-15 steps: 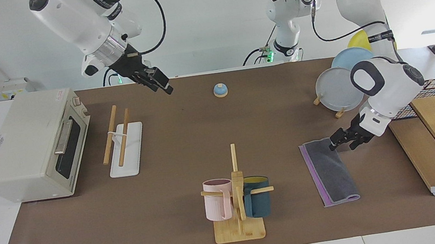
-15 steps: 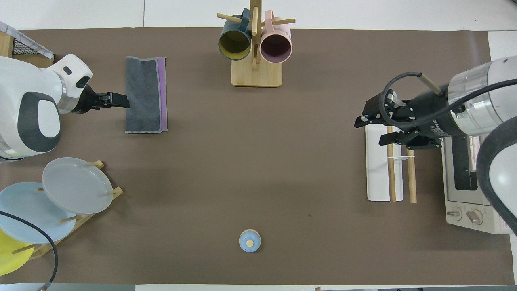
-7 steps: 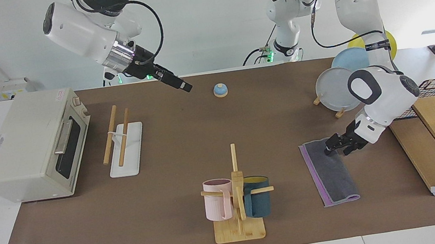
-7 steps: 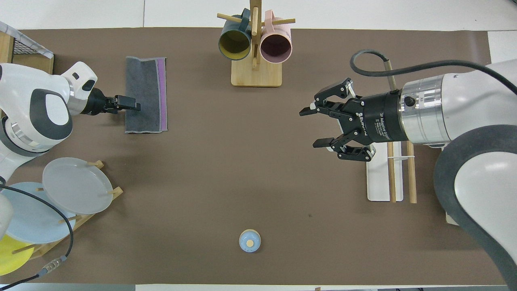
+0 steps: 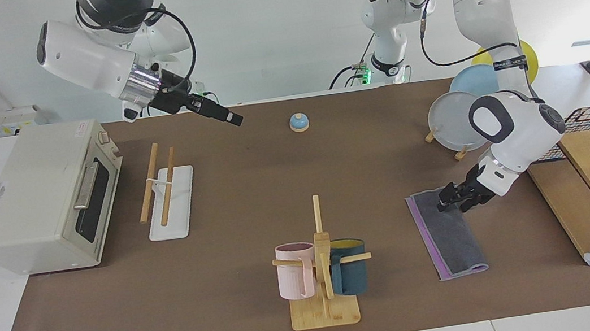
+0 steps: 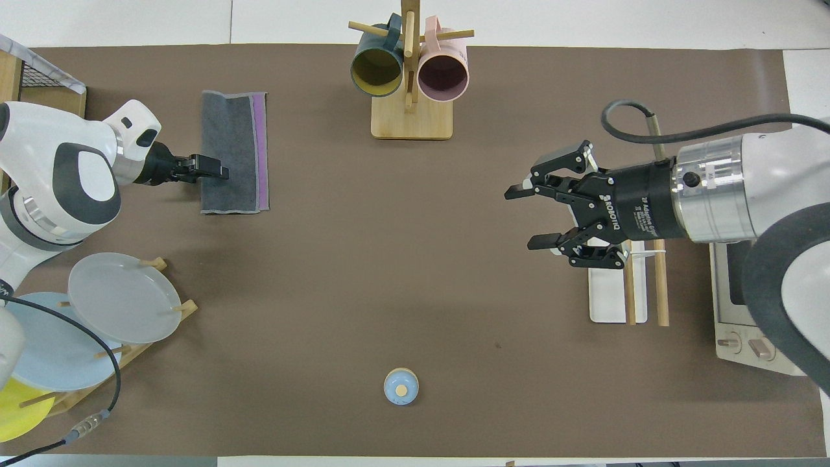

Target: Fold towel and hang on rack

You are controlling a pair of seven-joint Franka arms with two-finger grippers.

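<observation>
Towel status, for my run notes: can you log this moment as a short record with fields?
towel: folded, flat on the table, grey face up, purple strip along one edge
left pincer: low over the towel's edge nearer the robots
right pincer: open, raised above the table beside the rack
rack: bare, in front of the toaster oven
hung: not yet

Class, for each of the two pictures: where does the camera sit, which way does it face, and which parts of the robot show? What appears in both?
Facing view: high, across the table, facing the robots; both whole arms show, left pincer at the folded grey-and-purple towel.
Overhead view: above the robots' end, looking steeply down; forearms and right pincer show.
Shared: towel, two-rod wooden rack, small blue bell.
</observation>
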